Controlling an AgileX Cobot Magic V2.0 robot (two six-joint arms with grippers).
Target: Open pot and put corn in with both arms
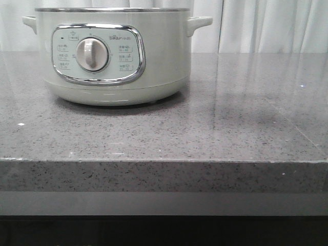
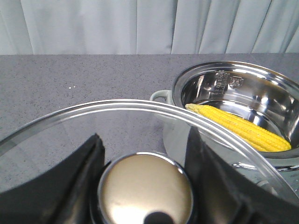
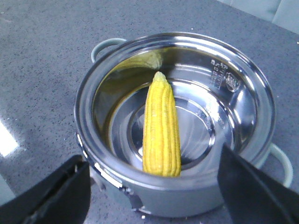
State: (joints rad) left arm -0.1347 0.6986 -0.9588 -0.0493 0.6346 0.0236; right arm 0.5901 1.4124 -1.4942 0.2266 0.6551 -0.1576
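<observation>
In the left wrist view our left gripper (image 2: 145, 186) had its two dark fingers (image 2: 86, 177) pressed against either side of a round metallic knob (image 2: 145, 189), pinching it, and the knob belonged to a glass lid (image 2: 70, 126) with a metal rim, held off the pot and above the grey stone counter (image 2: 70, 74). In the right wrist view our right gripper (image 3: 154, 196) hung over the pot (image 3: 175, 126) with its fingers (image 3: 65, 186) spread wide and nothing between them. The pot stood open, and the corn (image 3: 161, 126) lay on the bottom of its shiny steel inner bowl, its pointed tip toward the side with one pale handle and its blunt end near the wall closest to our fingers; a yellow reflection of it showed on the steel. From the front we saw only the outside of the pot (image 1: 115, 56), its chrome-framed panel and round dial (image 1: 93, 55) facing the camera, and neither arm, the lid nor the corn appeared there; the pot's rim sat at the top border of that picture. The pot stood to the left on the counter (image 1: 246, 113), set back from the front edge, with bare stone to its right and in front of it, and pale curtains (image 1: 266, 25) hung behind.
</observation>
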